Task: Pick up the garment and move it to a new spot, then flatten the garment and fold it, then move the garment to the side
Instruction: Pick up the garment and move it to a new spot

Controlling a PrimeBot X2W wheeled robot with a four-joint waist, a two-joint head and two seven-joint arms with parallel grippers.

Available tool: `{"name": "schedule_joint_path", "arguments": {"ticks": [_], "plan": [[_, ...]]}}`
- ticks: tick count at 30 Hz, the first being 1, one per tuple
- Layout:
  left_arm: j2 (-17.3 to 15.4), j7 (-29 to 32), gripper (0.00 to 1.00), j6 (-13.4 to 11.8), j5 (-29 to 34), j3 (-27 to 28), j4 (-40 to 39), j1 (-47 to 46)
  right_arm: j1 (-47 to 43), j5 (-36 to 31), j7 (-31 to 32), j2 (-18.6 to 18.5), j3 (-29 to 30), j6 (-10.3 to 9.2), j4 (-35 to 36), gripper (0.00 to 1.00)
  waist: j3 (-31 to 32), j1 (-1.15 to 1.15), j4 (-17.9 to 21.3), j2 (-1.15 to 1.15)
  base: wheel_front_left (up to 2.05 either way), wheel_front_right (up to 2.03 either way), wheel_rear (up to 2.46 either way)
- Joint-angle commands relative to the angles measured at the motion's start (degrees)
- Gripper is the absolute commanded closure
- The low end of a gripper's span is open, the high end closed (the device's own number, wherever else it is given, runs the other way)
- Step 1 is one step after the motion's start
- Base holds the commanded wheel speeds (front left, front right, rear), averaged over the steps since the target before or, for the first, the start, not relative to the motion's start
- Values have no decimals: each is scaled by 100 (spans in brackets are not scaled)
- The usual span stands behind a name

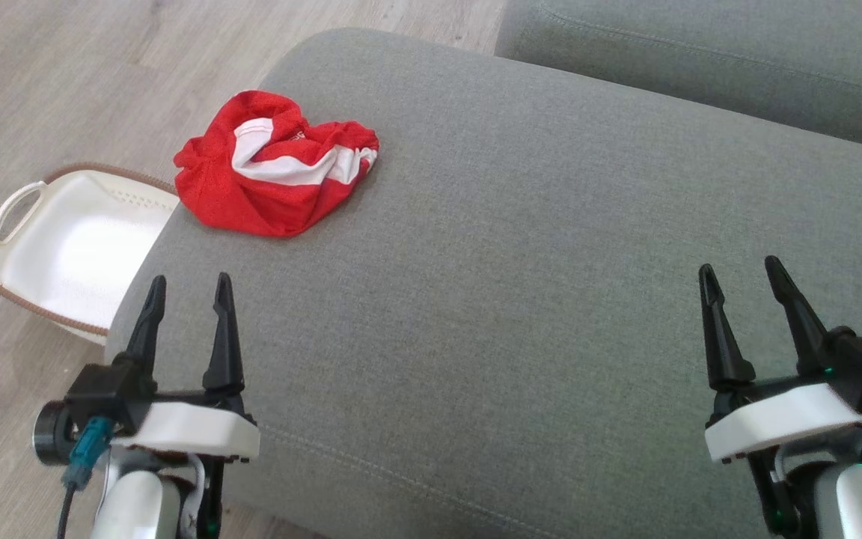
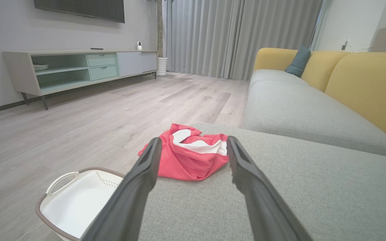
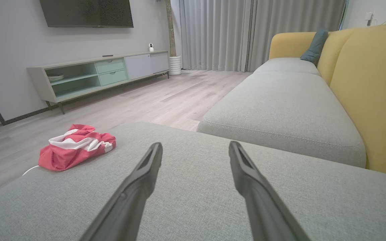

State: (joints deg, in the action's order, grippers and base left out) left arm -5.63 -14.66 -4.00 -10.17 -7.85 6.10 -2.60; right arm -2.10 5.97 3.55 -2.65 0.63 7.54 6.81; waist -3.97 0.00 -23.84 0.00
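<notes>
The left gripper and the right gripper are held low over the near edge of the grey seat cushion, fingers spread and empty, presumably readied for the first pick. A white laundry basket is set on the floor beside the cushion's left side. Farther on, the red-and-white garment is seen crumpled near the cushion's far left corner, ahead of the left gripper. Its long axis, traced by the white band, is laid roughly left to right.
</notes>
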Motion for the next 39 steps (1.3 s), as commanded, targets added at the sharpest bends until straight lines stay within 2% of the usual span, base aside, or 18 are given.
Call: {"name": "schedule_joint_path", "arguments": {"ticks": [1,15,23,29,39], "plan": [[-28,-34,0,21,53,261,-166,-196,141,-4,18,-23,-141,-5,236,0,-18,0,2,0,0,0,0],[102,-34,0,56,47,427,-178,-517,297,-113,188,-24,-175,-5,452,0,-496,0,167,0,0,0,0],[189,-34,0,192,-117,734,174,-1625,683,-298,529,-219,-195,-5,916,0,-1487,0,452,0,0,0,0],[116,-34,0,382,-93,1034,1217,-2658,940,-412,720,-354,-183,-5,1216,0,-2127,0,607,0,0,0,0],[-286,-34,0,817,-284,1351,4056,-4127,1262,-449,779,-455,-252,-5,1287,0,-2659,0,858,0,0,0,0]]}}
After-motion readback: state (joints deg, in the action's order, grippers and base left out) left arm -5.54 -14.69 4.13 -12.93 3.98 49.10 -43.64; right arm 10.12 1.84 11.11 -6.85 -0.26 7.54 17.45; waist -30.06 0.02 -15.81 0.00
